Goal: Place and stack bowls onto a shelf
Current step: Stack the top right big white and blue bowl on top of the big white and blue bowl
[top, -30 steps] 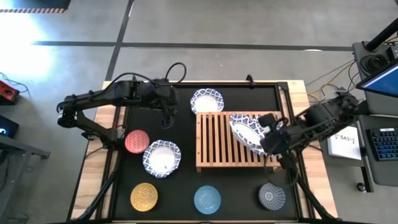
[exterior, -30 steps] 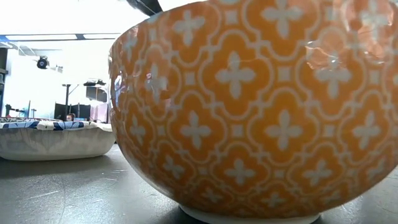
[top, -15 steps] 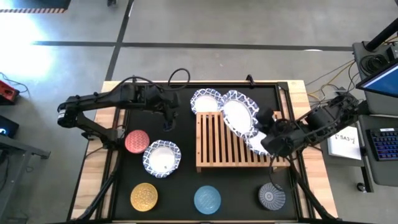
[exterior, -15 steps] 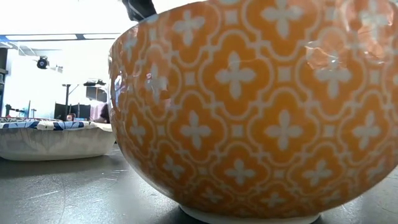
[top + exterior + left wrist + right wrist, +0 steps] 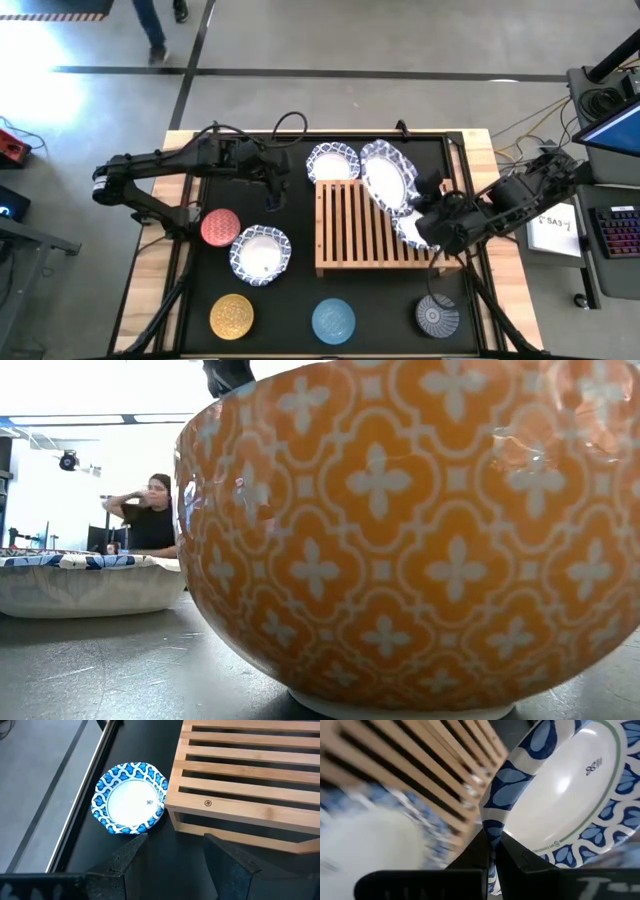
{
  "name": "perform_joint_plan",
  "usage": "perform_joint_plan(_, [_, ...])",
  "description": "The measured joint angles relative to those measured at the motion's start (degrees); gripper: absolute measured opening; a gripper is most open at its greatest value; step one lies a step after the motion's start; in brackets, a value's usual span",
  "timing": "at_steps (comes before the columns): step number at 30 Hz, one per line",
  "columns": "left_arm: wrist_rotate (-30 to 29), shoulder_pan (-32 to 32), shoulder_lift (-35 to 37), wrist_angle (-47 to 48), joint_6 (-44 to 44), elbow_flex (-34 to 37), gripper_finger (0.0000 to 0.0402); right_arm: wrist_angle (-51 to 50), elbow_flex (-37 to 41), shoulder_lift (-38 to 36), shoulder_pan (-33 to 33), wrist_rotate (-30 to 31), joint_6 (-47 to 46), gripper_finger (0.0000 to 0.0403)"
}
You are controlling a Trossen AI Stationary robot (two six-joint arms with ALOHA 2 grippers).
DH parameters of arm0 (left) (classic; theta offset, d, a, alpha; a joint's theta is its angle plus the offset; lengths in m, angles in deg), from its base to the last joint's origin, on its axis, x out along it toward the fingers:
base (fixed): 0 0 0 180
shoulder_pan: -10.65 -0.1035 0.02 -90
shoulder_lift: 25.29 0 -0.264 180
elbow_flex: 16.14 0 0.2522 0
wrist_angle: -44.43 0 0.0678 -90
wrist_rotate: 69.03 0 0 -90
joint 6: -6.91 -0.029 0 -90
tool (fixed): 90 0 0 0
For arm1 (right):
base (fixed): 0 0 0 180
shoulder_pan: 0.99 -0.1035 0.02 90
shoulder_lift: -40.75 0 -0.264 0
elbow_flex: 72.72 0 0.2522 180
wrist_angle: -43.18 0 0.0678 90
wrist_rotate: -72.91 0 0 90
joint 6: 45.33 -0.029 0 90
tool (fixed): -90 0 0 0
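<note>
While clamped on the rim of a wide white blue-rimmed bowl [image 5: 555,795], right gripper [image 5: 432,222] at the light-wood slatted shelf's [image 5: 355,240] right edge. Bowl tilted steeply, overhanging another bowl [image 5: 415,230] there. Left gripper [image 5: 172,857] agape, nearer the white bowl [image 5: 131,797] beside the shelf.

Grey concrete floor [image 5: 420,40] crossed by dark lines — a person [image 5: 152,515] stands in the bright room.

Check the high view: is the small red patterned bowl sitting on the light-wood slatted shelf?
No. The small red patterned bowl sits on the black table mat, off the left end of the light-wood slatted shelf.
</note>
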Motion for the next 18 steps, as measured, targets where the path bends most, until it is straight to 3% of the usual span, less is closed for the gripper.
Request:
perform_joint_plan(5, [0.0, 0.0, 0.0, 0.0, 0.0, -0.3, 0.0174, 0.0, 0.6, 0.0, 0.0, -12.8, -26.8, 0.0009])
perform_joint_plan(7, [0.0, 0.0, 0.0, -0.1, 0.0, -0.3, 0.0174, 0.0, 0.6, 0.3, 0.0, -15.1, -36.1, 0.0009])
perform_joint_plan(11, [0.0, 0.0, 0.0, 0.0, -0.2, -0.3, 0.0174, -0.1, 0.7, 0.5, 0.0, -15.5, -52.0, 0.0009])
perform_joint_plan(18, [0.0, 0.0, 0.0, -0.1, -1.8, -0.3, 0.0174, 0.0, 0.7, 1.3, 0.0, -15.2, -67.8, 0.0009])
